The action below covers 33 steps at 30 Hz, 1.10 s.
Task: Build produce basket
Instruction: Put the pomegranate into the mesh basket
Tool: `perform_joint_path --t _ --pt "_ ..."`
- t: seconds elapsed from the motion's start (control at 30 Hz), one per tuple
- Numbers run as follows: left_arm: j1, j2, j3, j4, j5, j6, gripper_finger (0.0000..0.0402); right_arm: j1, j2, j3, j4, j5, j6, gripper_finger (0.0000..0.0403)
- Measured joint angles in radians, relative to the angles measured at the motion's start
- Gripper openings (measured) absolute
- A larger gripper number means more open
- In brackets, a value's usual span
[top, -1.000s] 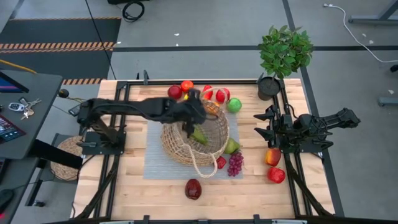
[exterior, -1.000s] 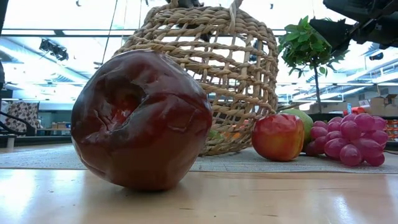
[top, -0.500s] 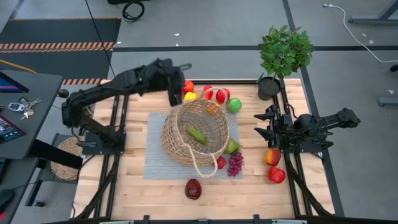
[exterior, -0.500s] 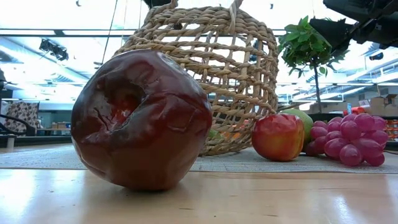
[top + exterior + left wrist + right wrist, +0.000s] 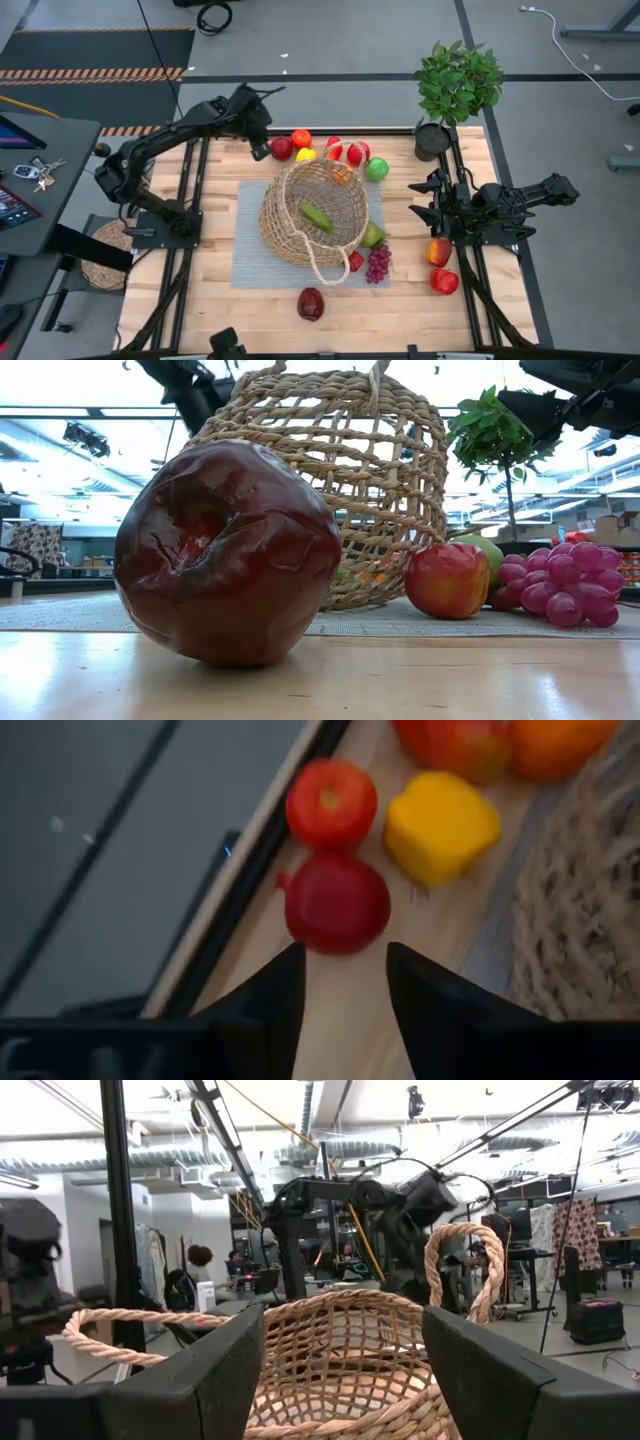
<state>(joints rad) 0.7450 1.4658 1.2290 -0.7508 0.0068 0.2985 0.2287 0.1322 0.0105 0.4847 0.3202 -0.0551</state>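
Seen from above only: left gripper (image 5: 260,148) at the table's (image 5: 180,300) far left edge, fingers part open and opening on nothing, just beside a dark red fruit (image 5: 282,148); seen from its wrist, that fruit just past the fingertips, with a tomato (image 5: 331,802) and a yellow piece (image 5: 441,825) beyond. Mid-table on the grey mat (image 5: 245,262), the basket (image 5: 292,238) with a green piece (image 5: 316,217) inside, grapes (image 5: 378,262) near its handle, and the right gripper (image 5: 418,200) waiting at the right, jaws apart and empty, facing it. Blocking much of the low view, a dark red piece (image 5: 228,550) near the front edge; bare wood at the near left corner.
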Motion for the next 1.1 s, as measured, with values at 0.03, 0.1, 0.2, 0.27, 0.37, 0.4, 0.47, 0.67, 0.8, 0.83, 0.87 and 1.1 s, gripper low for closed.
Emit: perform_joint_path --t 0.03,0.1,0.2,0.27,0.37,0.4,0.47,0.67,0.8,0.83,0.87,1.1 --pt "0.012 0.0 -0.018 0.014 0.009 0.0 0.0165 0.0 0.0 0.0 0.0 0.0 0.0 0.0275" --pt "0.026 0.0 -0.056 0.054 0.018 -0.007 0.0189 0.0 0.0 0.0 0.0 0.0 0.0 0.0275" --pt "0.028 0.0 -0.125 0.137 0.019 -0.02 0.0235 0.0 0.0 0.0 0.0 0.0 0.0 0.0275" --pt "0.026 0.0 -0.175 0.201 0.031 -0.029 0.0267 0.0 0.0 0.0 0.0 0.0 0.0 0.0275" --pt "0.025 0.007 -0.236 0.285 0.072 -0.04 0.031 0.0 0.0 0.0 0.0 0.0 0.0 0.0275" --pt "0.025 0.008 -0.251 0.305 0.082 -0.053 0.0321 0.0 0.0 0.0 0.0 0.0 0.0 0.0275" --pt "0.028 0.008 -0.276 0.342 0.088 -0.055 0.034 0.0 0.0 0.0 0.0 0.0 0.0 0.0275" --pt "0.028 0.008 -0.324 0.466 0.103 -0.079 0.0357 0.0 0.0 0.0 0.0 0.0 0.0 0.0275" --pt "0.028 0.008 -0.359 0.557 0.143 -0.08 0.0357 0.0 0.0 0.0 0.0 0.0 0.0 0.0275" --pt "0.028 0.008 -0.365 0.575 0.156 -0.08 0.0357 0.0 0.0 0.0 0.0 0.0 0.0 0.0275" --pt "0.028 0.008 -0.369 0.591 0.168 -0.083 0.0357 0.0 0.0 0.0 0.0 0.0 0.0 0.0275" --pt "0.031 0.043 -0.403 0.706 0.19 -0.104 0.0357 0.0 0.0 0.0 0.0 0.0 0.0 0.0275"
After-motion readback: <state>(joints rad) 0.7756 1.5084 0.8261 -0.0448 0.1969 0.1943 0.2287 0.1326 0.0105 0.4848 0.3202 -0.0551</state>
